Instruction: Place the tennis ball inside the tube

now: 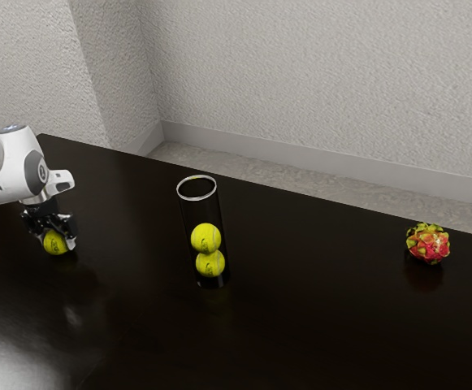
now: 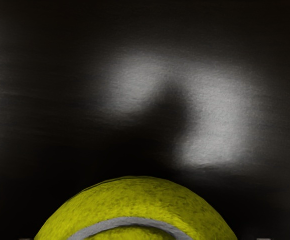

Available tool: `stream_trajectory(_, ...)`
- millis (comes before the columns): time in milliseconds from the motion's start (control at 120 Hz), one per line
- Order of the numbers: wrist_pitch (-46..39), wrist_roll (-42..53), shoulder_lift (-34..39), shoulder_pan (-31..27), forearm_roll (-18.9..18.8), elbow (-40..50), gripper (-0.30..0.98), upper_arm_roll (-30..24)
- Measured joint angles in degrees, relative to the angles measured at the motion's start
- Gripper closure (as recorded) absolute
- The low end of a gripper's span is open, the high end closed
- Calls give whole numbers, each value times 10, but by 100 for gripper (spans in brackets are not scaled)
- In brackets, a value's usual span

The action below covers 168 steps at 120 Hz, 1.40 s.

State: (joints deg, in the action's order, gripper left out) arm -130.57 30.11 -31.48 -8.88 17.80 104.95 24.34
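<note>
My gripper (image 1: 54,233) is low over the table at the exterior view's left, with a yellow tennis ball (image 1: 56,243) at its lower end. In the wrist view the upper part of this ball (image 2: 135,200) lies at the lower edge, its pale seam showing. Whether the gripper holds it cannot be made out. A clear tube (image 1: 197,197) with a pale rim stands upright near the table's middle. Inside it, one tennis ball (image 1: 205,238) rests on another (image 1: 210,263).
A red and yellow-green dragon fruit (image 1: 428,244) sits on the dark glossy table (image 1: 317,309), far towards the exterior view's right. Behind the table's far edge is a textured wall.
</note>
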Motion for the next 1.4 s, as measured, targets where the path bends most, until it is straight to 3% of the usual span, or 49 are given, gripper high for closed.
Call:
stream_trajectory(192,0,6,0,0,2,1,24,0)
stream_trajectory(500,5,12,24,11,-1,0,28,2)
stream_trajectory(708,61,2,149,94,-41,-24,36,4)
stream_trajectory(925,151,-28,167,211,-53,-115,39,4)
stream_trajectory(1400,210,-114,183,339,-71,-151,41,-7)
